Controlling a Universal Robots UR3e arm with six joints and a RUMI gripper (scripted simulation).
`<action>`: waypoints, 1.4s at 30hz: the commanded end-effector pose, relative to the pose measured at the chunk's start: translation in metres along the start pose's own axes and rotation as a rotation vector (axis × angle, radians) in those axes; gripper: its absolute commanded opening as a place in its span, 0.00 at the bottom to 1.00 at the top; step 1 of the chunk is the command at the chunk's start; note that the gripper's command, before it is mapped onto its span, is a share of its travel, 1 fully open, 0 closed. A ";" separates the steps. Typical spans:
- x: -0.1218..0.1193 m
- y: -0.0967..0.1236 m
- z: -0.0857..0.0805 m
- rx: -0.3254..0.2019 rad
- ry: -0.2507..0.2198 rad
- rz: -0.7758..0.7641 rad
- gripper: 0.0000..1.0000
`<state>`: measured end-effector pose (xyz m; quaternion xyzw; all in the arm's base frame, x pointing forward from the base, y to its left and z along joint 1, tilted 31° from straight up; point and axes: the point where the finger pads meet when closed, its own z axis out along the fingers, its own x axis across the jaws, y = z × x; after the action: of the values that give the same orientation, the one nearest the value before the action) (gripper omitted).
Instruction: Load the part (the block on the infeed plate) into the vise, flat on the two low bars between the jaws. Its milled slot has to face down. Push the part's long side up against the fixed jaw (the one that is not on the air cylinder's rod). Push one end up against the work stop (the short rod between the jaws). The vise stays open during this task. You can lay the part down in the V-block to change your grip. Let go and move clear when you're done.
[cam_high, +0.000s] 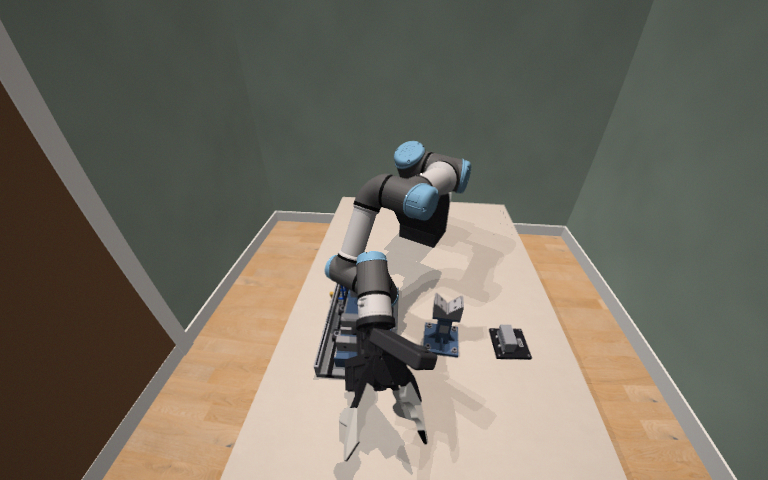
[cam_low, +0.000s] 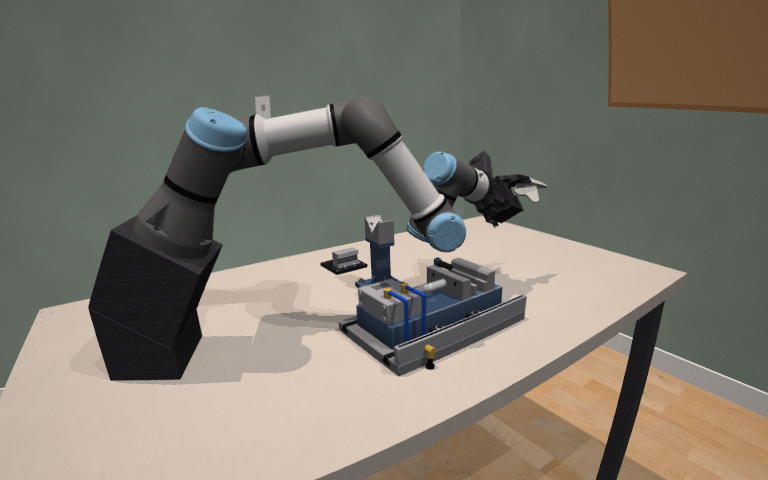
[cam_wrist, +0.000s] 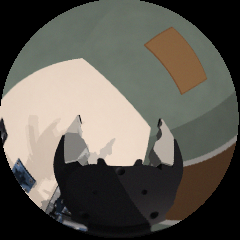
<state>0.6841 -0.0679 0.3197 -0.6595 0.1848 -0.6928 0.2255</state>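
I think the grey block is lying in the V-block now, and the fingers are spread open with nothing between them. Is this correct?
Not quite: the grey block sits on the black infeed plate, beside the V-block, as the top and exterior views show. The rest is right.
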 end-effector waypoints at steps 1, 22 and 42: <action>0.001 -0.001 0.000 0.002 0.002 -0.002 1.00; 0.000 -0.002 0.000 0.000 0.000 0.000 1.00; -0.048 -0.038 0.021 -0.101 -0.142 0.072 1.00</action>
<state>0.6961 -0.0333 0.3084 -0.6891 0.2108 -0.6536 0.2315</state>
